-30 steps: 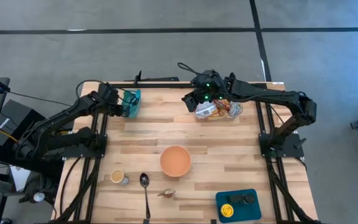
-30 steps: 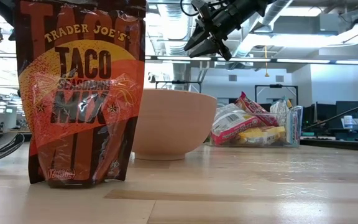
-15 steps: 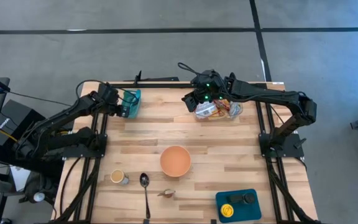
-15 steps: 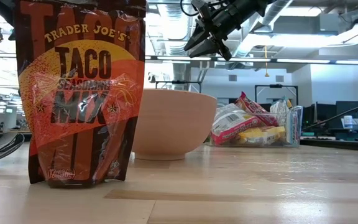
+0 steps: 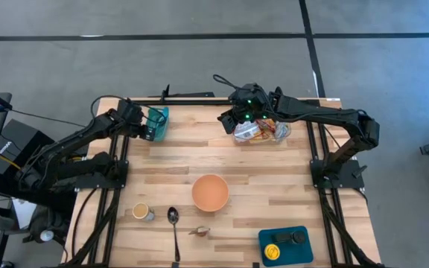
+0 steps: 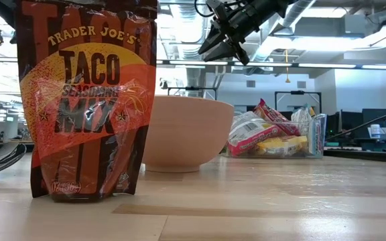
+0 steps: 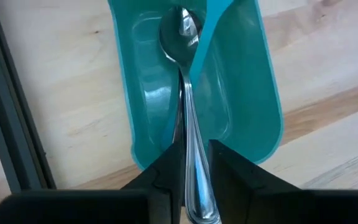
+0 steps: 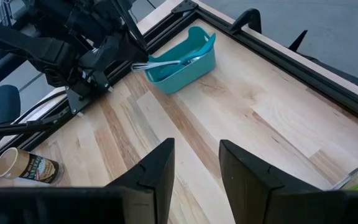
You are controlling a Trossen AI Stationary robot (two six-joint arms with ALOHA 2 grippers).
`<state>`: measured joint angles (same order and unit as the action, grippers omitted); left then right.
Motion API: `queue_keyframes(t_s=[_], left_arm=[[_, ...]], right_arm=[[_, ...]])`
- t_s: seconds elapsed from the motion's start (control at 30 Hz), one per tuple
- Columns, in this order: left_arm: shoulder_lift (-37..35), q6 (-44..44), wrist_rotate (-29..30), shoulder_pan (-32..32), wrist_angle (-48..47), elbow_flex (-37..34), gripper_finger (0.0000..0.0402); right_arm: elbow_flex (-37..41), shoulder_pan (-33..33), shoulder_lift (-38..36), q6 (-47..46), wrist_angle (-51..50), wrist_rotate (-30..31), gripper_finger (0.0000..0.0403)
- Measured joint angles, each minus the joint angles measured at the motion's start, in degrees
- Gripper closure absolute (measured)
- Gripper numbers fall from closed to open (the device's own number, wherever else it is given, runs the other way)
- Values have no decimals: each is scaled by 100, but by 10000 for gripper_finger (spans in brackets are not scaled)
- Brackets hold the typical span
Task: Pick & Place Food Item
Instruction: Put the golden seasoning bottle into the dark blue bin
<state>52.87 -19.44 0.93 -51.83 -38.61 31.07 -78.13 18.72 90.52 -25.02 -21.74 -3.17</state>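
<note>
We see the left gripper (image 7: 191, 177) nipping a spoon (image 7: 188, 112) over the teal tray (image 7: 263, 93) — right gripper (image 8: 196, 163) above the snack bin (image 5: 263, 132), jaws apart, empty.

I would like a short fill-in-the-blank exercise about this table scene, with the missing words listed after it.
1. The left gripper has its fingers around the handle of a ____, which reaches into the teal tray.
2. The right gripper hangs with its fingers apart and holds ____.
3. The orange bowl stands near the middle of the wooden ____.
4. The snack packets lie in a clear ____.

Missing words: spoon; nothing; table; container
</note>
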Motion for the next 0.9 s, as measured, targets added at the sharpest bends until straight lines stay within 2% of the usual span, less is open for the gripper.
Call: queue_keyframes(t_s=[0.43, 0.6, 0.9], left_arm=[[-5, -49, -244, 0, 371, 0, 378], [-3, -36, -740, 49, 921, 0, 398], [-3, -384, -1492, 339, 1637, 0, 401]], right_arm=[[0, 0, 0, 2, -7, 1, 282], [0, 0, 0, 13, -7, 1, 282], [0, 0, 0, 15, -8, 1, 282]])
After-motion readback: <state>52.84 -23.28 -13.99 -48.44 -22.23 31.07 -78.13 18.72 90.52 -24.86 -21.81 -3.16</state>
